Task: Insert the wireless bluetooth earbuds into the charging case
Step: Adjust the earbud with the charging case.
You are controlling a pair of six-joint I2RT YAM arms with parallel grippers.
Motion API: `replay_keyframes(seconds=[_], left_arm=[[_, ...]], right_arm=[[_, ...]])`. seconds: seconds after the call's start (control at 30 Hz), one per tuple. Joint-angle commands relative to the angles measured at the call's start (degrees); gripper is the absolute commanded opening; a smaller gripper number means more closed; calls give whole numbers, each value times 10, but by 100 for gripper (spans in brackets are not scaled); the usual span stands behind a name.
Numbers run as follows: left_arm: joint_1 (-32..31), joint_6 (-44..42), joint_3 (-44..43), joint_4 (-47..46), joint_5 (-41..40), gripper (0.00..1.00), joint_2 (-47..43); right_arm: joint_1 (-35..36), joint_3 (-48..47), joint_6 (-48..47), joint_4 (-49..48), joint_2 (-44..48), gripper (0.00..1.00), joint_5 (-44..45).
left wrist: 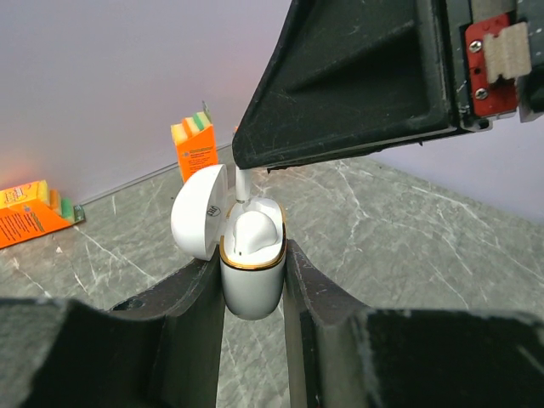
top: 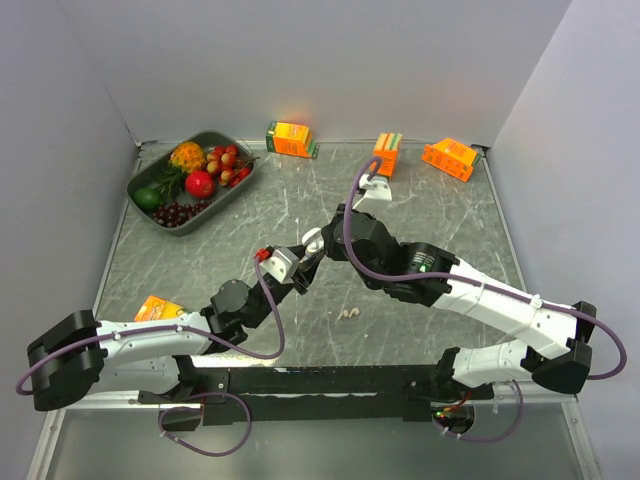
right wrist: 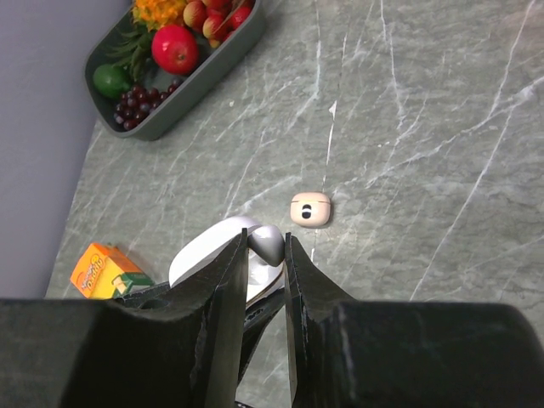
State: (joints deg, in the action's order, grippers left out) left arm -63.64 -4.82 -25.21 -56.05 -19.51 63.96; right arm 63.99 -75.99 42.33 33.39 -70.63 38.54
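Observation:
My left gripper [top: 283, 262] [left wrist: 252, 263] is shut on the white, gold-rimmed charging case [left wrist: 252, 276], held upright above the table with its lid [left wrist: 197, 211] swung open. A white earbud [left wrist: 252, 231] sits in the case's mouth [top: 310, 243], and a thin stem [left wrist: 241, 183] rises from there into my right gripper [right wrist: 265, 242]. That gripper hangs right over the case, shut on the earbud [right wrist: 275, 243]. A small closed pale-beige case [right wrist: 309, 209] lies on the table just beyond, and the top view has it hidden under my left gripper.
A dark tray of fruit [top: 160, 222] [right wrist: 195, 85] stands at the back left. Orange juice cartons [top: 291, 139] [top: 386, 153] [top: 449, 158] line the back wall, and another carton [top: 158, 309] [right wrist: 106, 270] lies near my left arm.

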Motion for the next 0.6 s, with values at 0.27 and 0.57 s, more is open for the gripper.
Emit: replay_keyframes(seconds=[0.27,0.57], left_arm=[[-3,11,-24,-27,-11,1,-10],[-3,15,-25,-31,-14,1,-7]], right_arm=[[4,17,1,-2,13,0,7],[7,23,-2,-6,21,0,4]])
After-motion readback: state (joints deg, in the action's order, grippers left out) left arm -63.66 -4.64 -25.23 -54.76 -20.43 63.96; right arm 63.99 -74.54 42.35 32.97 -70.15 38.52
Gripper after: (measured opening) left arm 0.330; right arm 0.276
